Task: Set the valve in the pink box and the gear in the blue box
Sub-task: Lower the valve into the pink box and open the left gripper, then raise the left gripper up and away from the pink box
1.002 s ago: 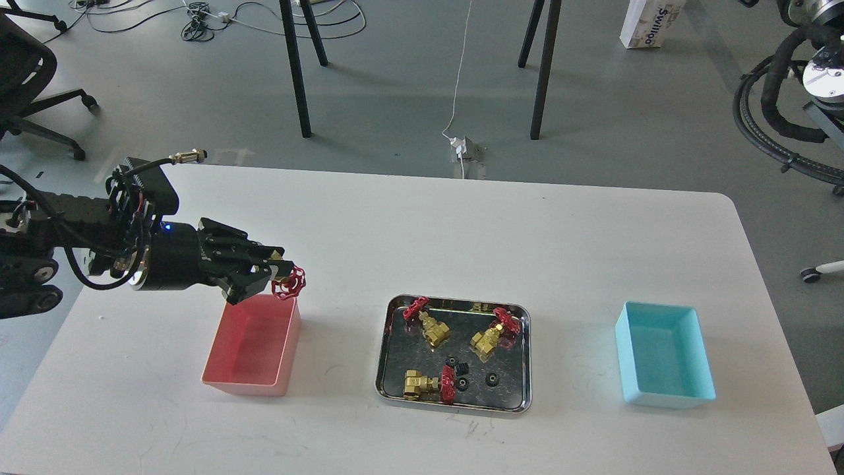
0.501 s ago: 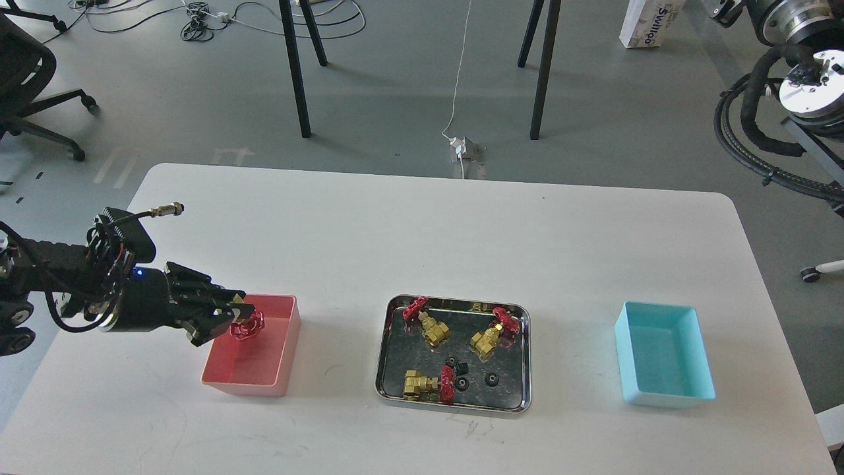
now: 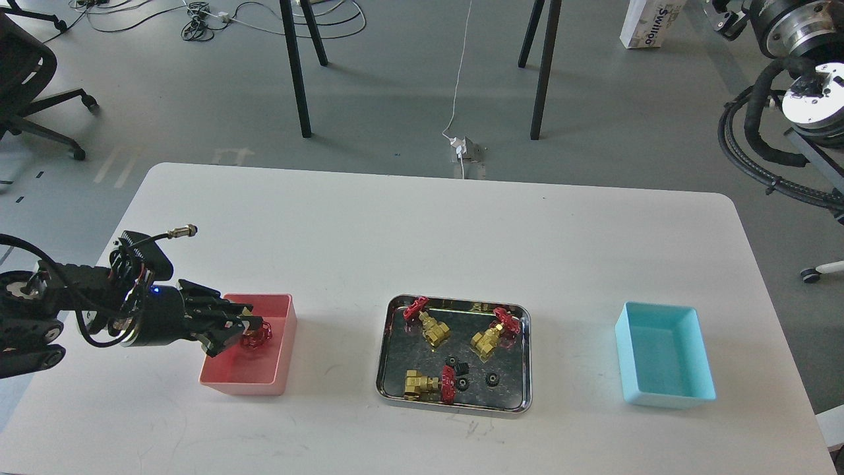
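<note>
The left gripper (image 3: pixel 247 330) reaches in from the left over the pink box (image 3: pixel 280 369), its fingers closed on a valve (image 3: pixel 256 335) whose red handwheel shows just past the fingertips, inside the box's outline and above its floor; whether the valve touches the bottom cannot be told. To the right of the pink box sits a steel tray (image 3: pixel 389 389) holding three more valves (image 3: pixel 428 326) and three small black gears (image 3: pixel 491 379) clustered toward its near side. Farther right of the pink box, beyond the tray, stands the blue box (image 3: pixel 669 399). All rest on the white table (image 3: pixel 422 231). The right gripper is out of view
</note>
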You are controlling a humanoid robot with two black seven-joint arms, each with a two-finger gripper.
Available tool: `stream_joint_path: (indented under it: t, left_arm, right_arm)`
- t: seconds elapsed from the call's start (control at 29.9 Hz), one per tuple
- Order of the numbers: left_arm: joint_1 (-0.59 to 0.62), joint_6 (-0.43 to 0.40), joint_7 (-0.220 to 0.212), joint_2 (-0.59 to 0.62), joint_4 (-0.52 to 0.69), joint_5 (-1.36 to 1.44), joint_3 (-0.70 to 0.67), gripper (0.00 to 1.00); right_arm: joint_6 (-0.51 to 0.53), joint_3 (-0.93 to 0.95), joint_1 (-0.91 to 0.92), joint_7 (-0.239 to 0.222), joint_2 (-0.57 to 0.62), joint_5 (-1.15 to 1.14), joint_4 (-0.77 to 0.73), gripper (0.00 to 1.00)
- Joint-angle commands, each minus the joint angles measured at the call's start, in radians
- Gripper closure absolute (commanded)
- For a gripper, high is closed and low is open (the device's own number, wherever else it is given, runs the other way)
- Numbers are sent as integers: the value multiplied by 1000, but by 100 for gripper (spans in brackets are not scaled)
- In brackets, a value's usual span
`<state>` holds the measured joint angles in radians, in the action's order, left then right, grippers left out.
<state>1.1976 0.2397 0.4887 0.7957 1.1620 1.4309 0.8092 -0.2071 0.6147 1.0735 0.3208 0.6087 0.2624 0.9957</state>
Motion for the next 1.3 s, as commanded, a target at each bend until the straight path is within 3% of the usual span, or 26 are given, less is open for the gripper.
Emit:
stream_joint_path:
  t: [0.0,0.33,0.53,0.8,1.04,1.1,1.27]
  left_arm:
    - [-12,0,0,-10,-24,2,-2,94]
    - [-35,0,0,-47,-59,0,-4,89]
    - [-36,0,0,-47,-59,-1,-4,69]
    - [-33,0,0,-49,-48,-1,-8,54]
    - [-35,-14,0,-18,-24,-13,-140,36]
    - [-33,-43,0,19,-2,-13,-180,30]
    - [-23,-226,0,126,79,-13,-330,27]
  right_arm:
    - [0,0,-4,0,2,0,1,1]
    - [0,0,-6,0,2,1,1,1]
    - [2,0,-9,0,3,0,1,1]
    - [2,0,-13,0,3,1,0,1]
    - [3,0,-20,0,3,0,0,1]
    - [3,-1,-20,0,3,1,1,1]
    - [0,-1,-18,1,-3,0,1,1]
